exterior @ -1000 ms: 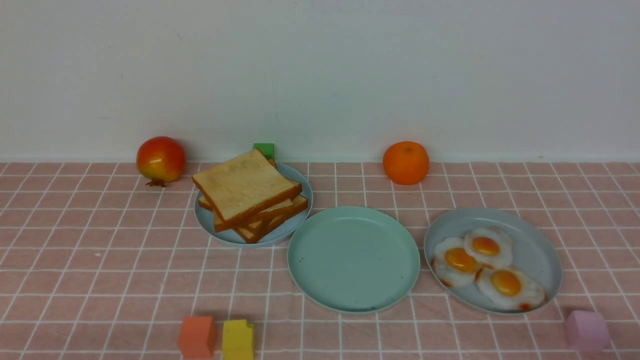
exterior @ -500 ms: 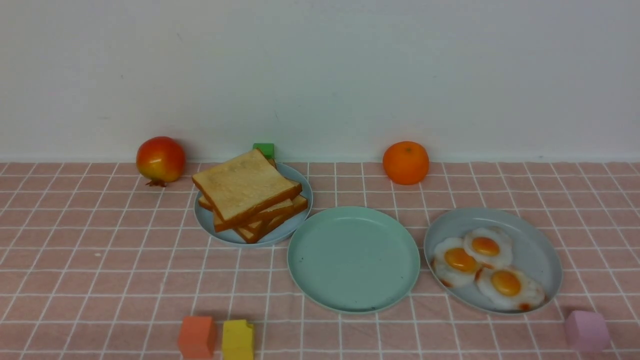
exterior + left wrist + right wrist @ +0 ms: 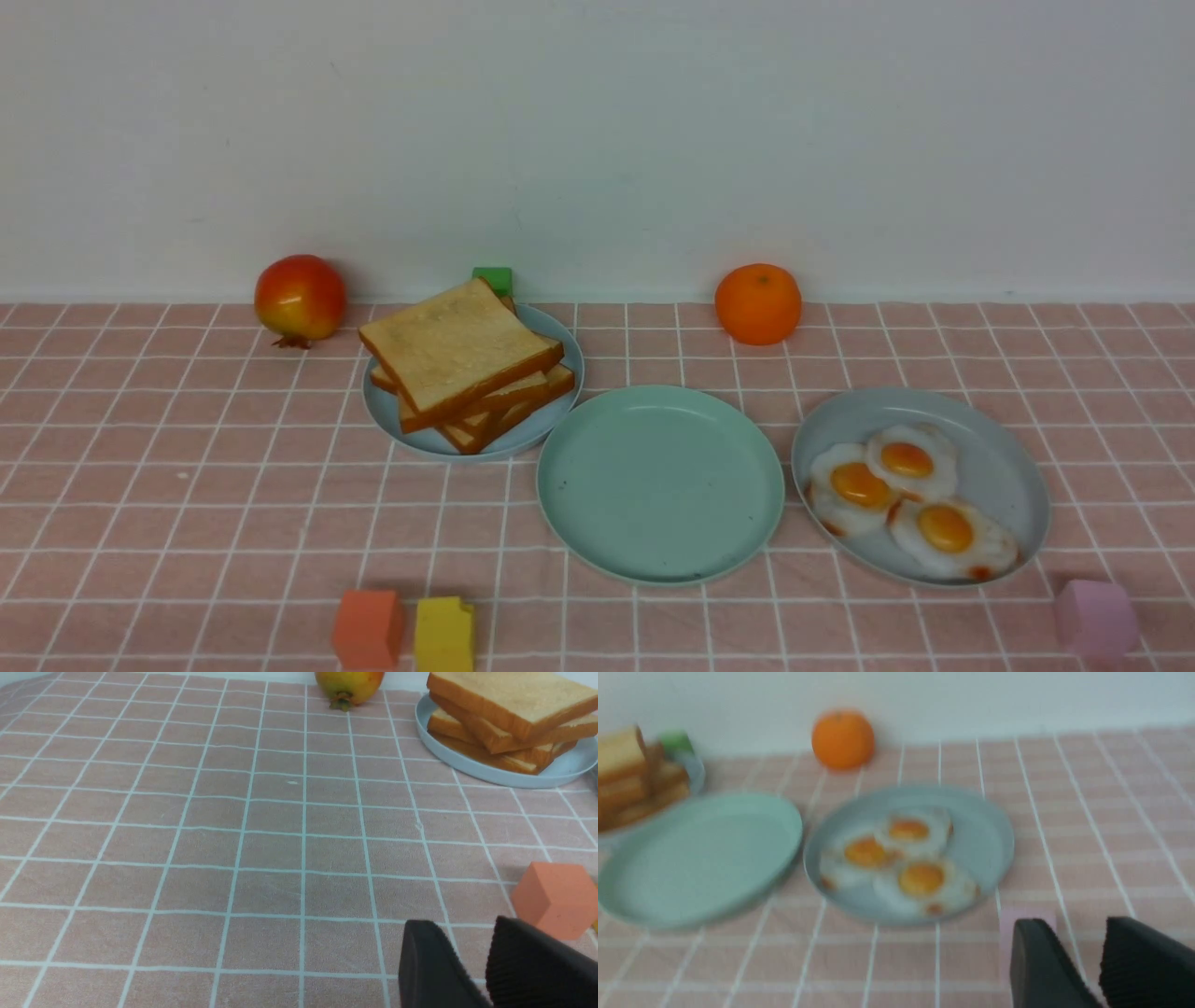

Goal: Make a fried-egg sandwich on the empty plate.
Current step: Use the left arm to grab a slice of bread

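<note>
- A pink checked tablecloth covers the table, with a plain white wall behind it.
- The mint-green plate sits near the middle of the cloth, flat and bare. No sandwich is built on it yet.
- To its left and a little farther back, a pale blue-grey round plate nearly touches the green plate's rim. It holds a loose stack of toast slices, golden with orange-brown crusts, each slice turned slightly askew.
- To the green plate's right, just beside it, a larger blue-grey oval plate holds three fried eggs, white with orange yolks, overlapping one another.
- Near the wall stand a red-and-yellow fruit at the left, a small green block behind the toast plate, and an orange at the right.
- At the near edge, an orange block and a yellow block stand side by side left of centre. A lilac block stands at the far right.
- Neither arm shows in the front view.
- The left gripper hangs over bare cloth near the orange block, its black fingers slightly apart with nothing between them.
- The right gripper appears in a blurred view near the lilac block, short of the egg plate. Its fingers are slightly apart and hold nothing.
</note>
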Motion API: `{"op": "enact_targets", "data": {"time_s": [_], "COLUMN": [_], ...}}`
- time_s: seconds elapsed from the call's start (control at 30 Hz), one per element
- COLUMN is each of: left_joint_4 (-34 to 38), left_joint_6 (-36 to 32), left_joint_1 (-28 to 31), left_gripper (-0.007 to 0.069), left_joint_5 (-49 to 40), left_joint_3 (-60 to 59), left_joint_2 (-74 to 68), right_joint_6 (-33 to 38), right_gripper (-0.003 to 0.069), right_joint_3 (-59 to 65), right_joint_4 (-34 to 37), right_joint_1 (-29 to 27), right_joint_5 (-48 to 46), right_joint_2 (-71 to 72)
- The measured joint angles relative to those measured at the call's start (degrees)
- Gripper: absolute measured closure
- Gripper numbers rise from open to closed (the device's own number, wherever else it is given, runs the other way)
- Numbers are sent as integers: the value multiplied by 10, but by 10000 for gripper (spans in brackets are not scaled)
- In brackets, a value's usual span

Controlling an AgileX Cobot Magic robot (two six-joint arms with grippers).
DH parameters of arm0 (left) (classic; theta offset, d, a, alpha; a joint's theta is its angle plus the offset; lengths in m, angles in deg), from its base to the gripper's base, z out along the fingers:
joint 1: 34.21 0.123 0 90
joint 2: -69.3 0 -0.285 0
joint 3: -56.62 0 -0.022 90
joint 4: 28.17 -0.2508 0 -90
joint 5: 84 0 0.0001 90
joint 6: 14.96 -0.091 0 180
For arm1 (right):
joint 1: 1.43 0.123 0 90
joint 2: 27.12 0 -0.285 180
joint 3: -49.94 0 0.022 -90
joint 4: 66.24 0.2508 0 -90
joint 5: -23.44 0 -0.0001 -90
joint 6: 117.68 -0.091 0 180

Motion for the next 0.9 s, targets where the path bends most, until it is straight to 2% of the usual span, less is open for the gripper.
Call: {"op": "enact_targets", "data": {"time_s": [0.2,0.33,0.37,0.4,0.47,0.53,0.67,0.9], "left_joint_4": [0,-1,1,23,43,107,178,245], "left_joint_6": [0,0,0,9,24,66,97,104], "left_joint_1": [0,0,0,0,0,0,0,0], "left_gripper": [385,385,385,385,385,385,385,385], "left_joint_5": [1,14,19,44,68,130,216,252], "left_joint_3": [0,-1,-1,-2,-3,-3,-3,-3], "left_joint_2": [0,0,0,0,0,0,0,0], "right_joint_6": [-23,-96,-96,-131,-144,-168,-177,-179], "right_gripper": [419,419,419,419,419,419,419,419], "right_joint_3": [0,0,0,0,0,0,0,0], "right_joint_4": [12,22,23,24,24,27,28,29], "right_joint_1": [0,0,0,0,0,0,0,0], "right_joint_5": [66,92,92,100,104,118,150,205], "right_joint_2": [0,0,0,0,0,0,0,0]}}
